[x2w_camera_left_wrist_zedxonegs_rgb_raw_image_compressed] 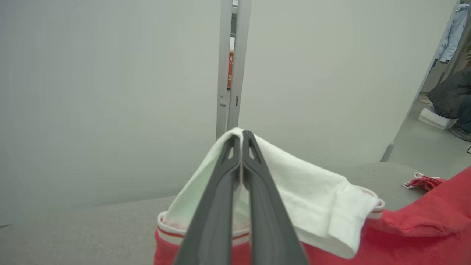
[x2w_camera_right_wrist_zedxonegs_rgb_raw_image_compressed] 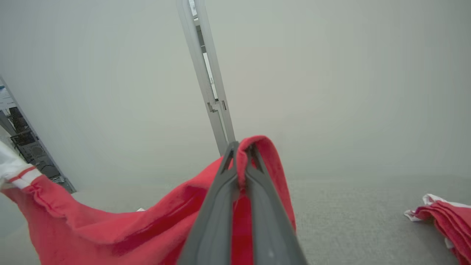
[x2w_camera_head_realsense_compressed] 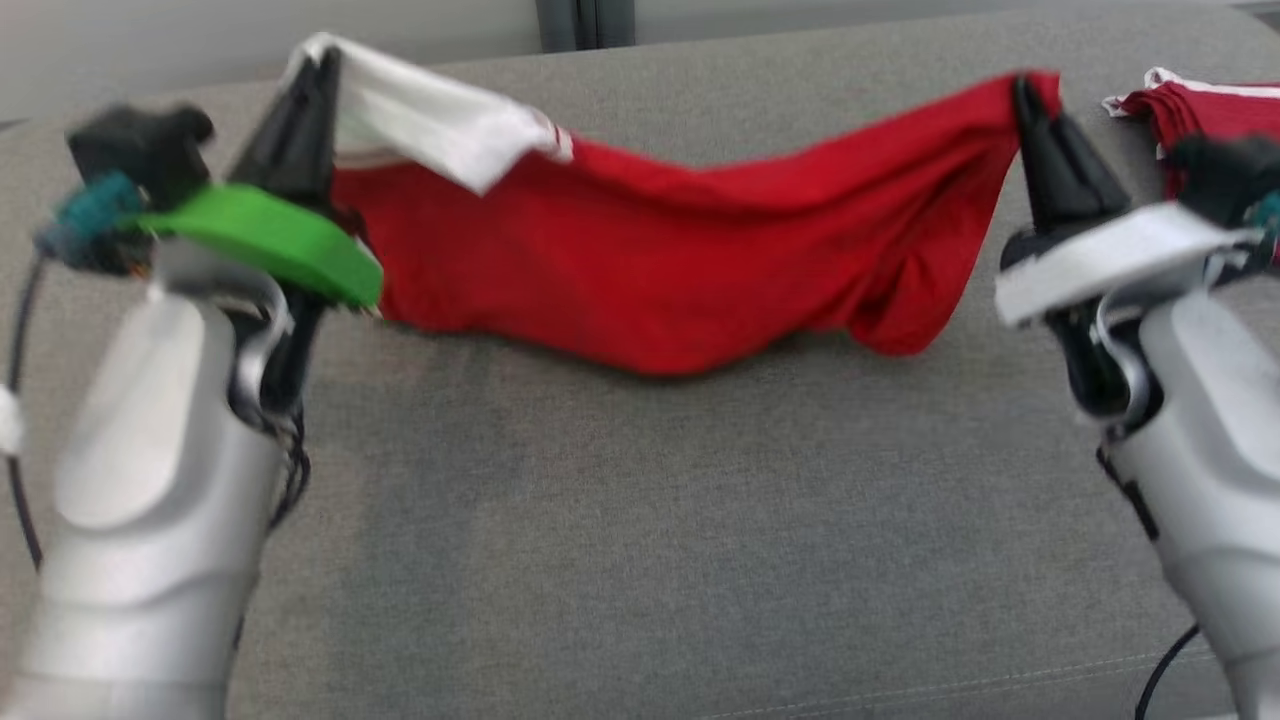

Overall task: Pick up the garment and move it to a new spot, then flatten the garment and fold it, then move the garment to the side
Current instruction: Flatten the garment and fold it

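A red garment (x2w_camera_head_realsense_compressed: 650, 270) hangs stretched sideways, lifted by its two upper ends and sagging in the middle. A white sleeve (x2w_camera_head_realsense_compressed: 440, 125) with red-striped trim flops over at its left end. Its lower edge hangs close to the grey surface (x2w_camera_head_realsense_compressed: 640, 520).

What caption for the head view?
Left fingers and right fingers pinch a red-and-white fabric garment, stretched between them over a grey upholstered surface.

A grey fabric surface (x2w_camera_head_realsense_compressed: 640, 520) runs up to pale partition panels (x2w_camera_left_wrist_zedxonegs_rgb_raw_image_compressed: 110, 92) joined by a metal post (x2w_camera_left_wrist_zedxonegs_rgb_raw_image_compressed: 233, 73). Beyond them, grey floor (x2w_camera_left_wrist_zedxonegs_rgb_raw_image_compressed: 423, 147) and a hanging jacket (x2w_camera_left_wrist_zedxonegs_rgb_raw_image_compressed: 450, 33).
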You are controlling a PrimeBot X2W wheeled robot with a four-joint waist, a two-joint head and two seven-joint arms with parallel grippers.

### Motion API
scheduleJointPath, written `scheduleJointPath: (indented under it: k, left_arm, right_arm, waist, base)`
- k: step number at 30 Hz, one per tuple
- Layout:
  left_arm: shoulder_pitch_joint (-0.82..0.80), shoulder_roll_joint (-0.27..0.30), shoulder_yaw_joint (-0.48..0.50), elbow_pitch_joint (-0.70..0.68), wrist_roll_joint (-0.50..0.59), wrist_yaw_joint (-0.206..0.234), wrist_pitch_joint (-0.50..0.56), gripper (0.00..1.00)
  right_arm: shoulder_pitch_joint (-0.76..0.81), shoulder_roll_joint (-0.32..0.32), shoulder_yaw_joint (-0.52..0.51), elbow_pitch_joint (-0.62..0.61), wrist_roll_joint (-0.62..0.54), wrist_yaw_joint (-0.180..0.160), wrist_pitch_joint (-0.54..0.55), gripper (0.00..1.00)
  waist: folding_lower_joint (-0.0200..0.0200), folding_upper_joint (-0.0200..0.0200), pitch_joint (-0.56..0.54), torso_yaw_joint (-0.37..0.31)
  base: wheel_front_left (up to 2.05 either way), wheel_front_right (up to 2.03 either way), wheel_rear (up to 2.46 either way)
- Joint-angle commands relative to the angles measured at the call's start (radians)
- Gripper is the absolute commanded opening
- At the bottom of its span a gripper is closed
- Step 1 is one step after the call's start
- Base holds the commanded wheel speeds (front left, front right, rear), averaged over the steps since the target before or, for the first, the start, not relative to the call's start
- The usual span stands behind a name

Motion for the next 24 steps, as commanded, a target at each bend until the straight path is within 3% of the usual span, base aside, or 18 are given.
scheduleJointPath:
  k: [1, 7, 14, 19, 24]
  left_arm:
    - [-0.083, 0.007, 0.010, 0.026, -0.015, -0.004, 0.021, 0.00]
    - [-0.491, 0.029, 0.050, 0.177, -0.048, -0.007, 0.066, 0.00]
    - [-0.899, 0.007, 0.048, 0.356, -0.021, -0.003, 0.019, 0.00]
    - [-1.079, -0.008, 0.017, 0.444, 0.005, -0.007, -0.022, 0.00]
    - [-1.140, -0.020, -0.005, 0.521, -0.003, -0.007, -0.067, 0.00]
  right_arm:
    - [-0.080, -0.006, 0.010, 0.018, 0.025, 0.000, 0.012, 0.00]
    - [-0.453, -0.016, 0.015, 0.138, 0.149, 0.000, 0.081, 0.00]
    - [-0.810, -0.020, 0.027, 0.294, 0.198, 0.000, 0.092, 0.00]
    - [-0.954, -0.038, 0.070, 0.366, 0.208, 0.000, 0.076, 0.00]
    - [-0.997, -0.062, 0.142, 0.405, 0.232, 0.000, 0.055, 0.00]
  waist:
    - [0.0000, 0.0000, 0.092, -0.021]
    - [0.0000, 0.0000, 0.195, -0.038]
    - [0.0000, 0.0000, 0.251, -0.059]
    - [0.0000, 0.0000, 0.280, -0.064]
    - [0.0000, 0.0000, 0.317, -0.062]
  base:
    - [0.00, 0.00, 0.00]
    - [0.00, 0.00, 0.00]
    - [0.00, 0.00, 0.00]
    - [0.00, 0.00, 0.00]
    - [0.00, 0.00, 0.00]
